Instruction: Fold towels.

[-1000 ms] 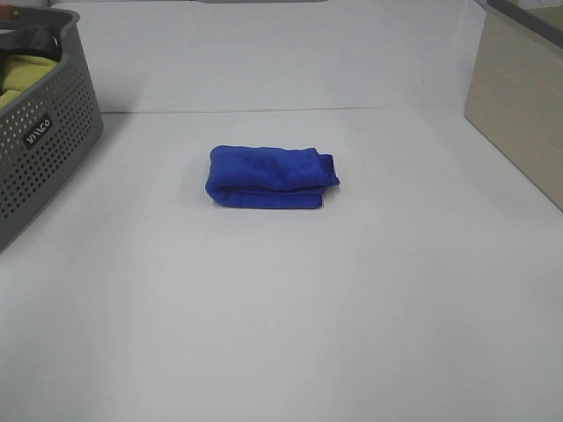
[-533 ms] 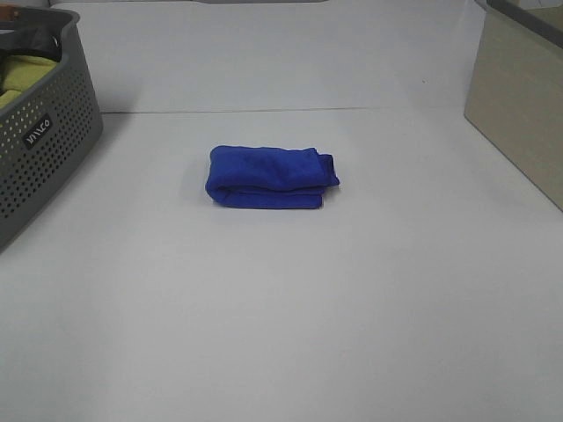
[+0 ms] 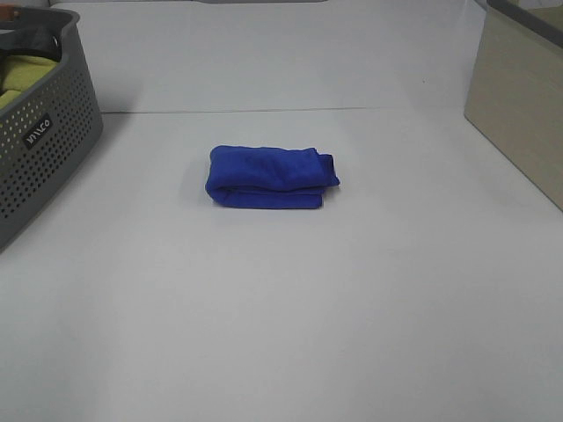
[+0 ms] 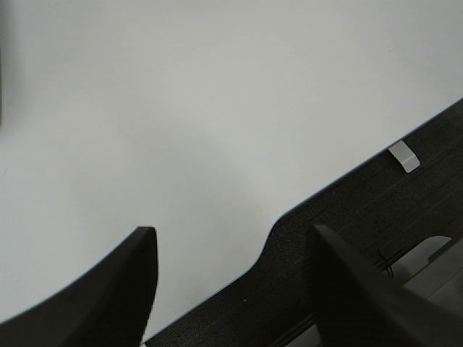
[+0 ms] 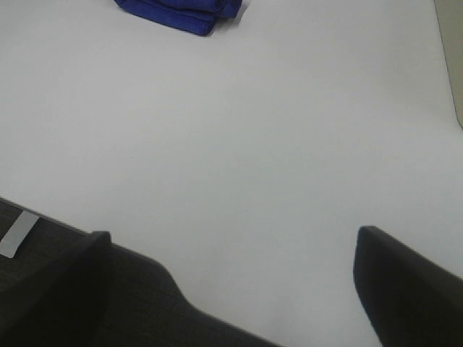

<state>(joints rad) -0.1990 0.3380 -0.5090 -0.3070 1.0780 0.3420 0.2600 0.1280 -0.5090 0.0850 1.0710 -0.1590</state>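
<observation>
Your royal-blue plush towel (image 3: 271, 177) lies near the middle of the white table (image 3: 290, 308), folded into a compact layered bundle with its rounded fold toward nine o'clock and its loose ends toward three o'clock. It looks finished: the layers sit stacked and nothing grips it, so the folding step appears done.

Your left gripper (image 4: 230, 289) hangs over the table's near edge, jaws spread with nothing between them, only bare tabletop and the dark edge strip below. Your right gripper (image 5: 233, 285) is likewise parked at the near edge, jaws spread wide and empty; from its view the towel sits well apart, toward eleven o'clock. Both arms seem pulled back so the high camera gets a clear look at the result.

At nine to ten o'clock of the towel stands the grey perforated plastic basket (image 3: 44, 149), holding a yellow-green cloth (image 3: 19, 75), probably your next piece. A beige box (image 3: 519, 97) stands at two o'clock.
</observation>
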